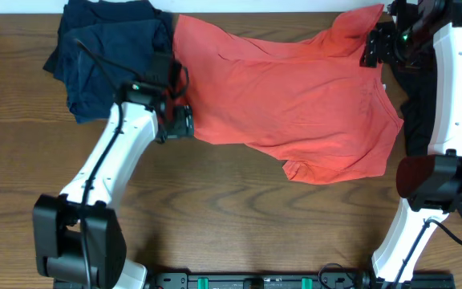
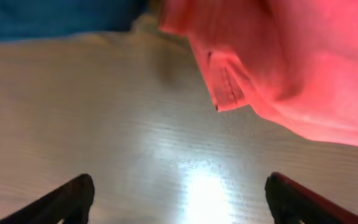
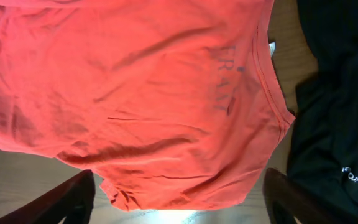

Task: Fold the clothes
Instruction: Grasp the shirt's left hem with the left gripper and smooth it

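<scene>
One red shirt (image 1: 295,96) lies spread and creased, perhaps face down.

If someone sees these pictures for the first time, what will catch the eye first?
The big coral-red T-shirt, spread over the middle of the wooden table, stands out most. A dark blue garment lies bunched at its left end, and a black garment lies at its right. The left gripper and the right gripper, both open, are at opposite ends of the shirt.
</scene>
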### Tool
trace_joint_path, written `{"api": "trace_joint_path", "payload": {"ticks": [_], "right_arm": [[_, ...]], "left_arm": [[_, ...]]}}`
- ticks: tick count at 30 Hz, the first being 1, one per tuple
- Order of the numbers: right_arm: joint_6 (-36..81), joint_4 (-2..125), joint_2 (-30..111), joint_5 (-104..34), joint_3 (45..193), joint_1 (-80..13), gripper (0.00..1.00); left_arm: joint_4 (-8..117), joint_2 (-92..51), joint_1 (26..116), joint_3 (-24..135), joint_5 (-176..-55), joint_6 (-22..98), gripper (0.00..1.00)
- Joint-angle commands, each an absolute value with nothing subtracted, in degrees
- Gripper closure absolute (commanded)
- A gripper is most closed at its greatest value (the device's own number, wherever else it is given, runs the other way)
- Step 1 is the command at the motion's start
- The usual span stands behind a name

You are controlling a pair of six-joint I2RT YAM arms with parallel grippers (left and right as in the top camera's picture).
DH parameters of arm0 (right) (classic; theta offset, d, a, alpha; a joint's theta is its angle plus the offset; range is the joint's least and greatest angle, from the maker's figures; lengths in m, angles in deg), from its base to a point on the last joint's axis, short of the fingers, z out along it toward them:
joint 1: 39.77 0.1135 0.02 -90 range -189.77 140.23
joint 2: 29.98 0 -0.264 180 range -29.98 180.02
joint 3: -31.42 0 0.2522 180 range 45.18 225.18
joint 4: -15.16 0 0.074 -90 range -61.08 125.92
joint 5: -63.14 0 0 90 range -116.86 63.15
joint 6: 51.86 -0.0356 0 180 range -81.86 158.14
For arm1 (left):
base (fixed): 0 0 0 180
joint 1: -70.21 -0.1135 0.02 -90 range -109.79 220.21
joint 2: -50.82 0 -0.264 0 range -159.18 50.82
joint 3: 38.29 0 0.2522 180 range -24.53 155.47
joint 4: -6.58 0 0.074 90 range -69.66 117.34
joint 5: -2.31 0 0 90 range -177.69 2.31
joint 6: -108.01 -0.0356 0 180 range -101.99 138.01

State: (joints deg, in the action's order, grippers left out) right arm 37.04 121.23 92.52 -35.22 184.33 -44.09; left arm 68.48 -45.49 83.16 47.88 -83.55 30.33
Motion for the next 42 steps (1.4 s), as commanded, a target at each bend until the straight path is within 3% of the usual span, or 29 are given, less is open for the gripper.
{"api": "trace_joint_path", "payload": {"ticks": [1,5,7,17,29,33,37,42], "right_arm": [[38.3,121.3,92.1,-36.1,184.1,-44.2,0.19],[38.3,121.4,92.1,-36.1,184.1,-43.9,0.21],[38.7,121.5,92.1,-36.1,184.1,-43.9,0.22],[39.4,121.3,92.1,-36.1,184.1,-43.9,0.23],[39.5,121.3,92.1,-36.1,184.1,-43.9,0.23],[39.5,121.3,92.1,-36.1,184.1,-43.9,0.23],[39.5,121.1,92.1,-36.1,184.1,-43.9,0.23],[39.5,121.1,92.1,-36.1,184.1,-43.9,0.23]], "left_arm": [[64.1,-45.3,83.1,45.3,-85.4,24.3,0.19],[57.4,-45.8,83.1,42.3,-88.6,19.4,0.42],[55.8,-47.0,83.1,41.3,-90.0,18.2,0.49],[53.4,-54.3,83.1,41.1,-91.4,15.9,0.58],[46.3,-59.7,83.1,41.1,-91.7,15.9,0.59],[46.8,-61.3,83.1,41.1,-91.8,16.1,0.71],[46.9,-61.2,83.0,41.1,-91.6,16.8,0.93],[51.8,-59.4,82.1,42.1,-91.3,21.3,0.94]]}}
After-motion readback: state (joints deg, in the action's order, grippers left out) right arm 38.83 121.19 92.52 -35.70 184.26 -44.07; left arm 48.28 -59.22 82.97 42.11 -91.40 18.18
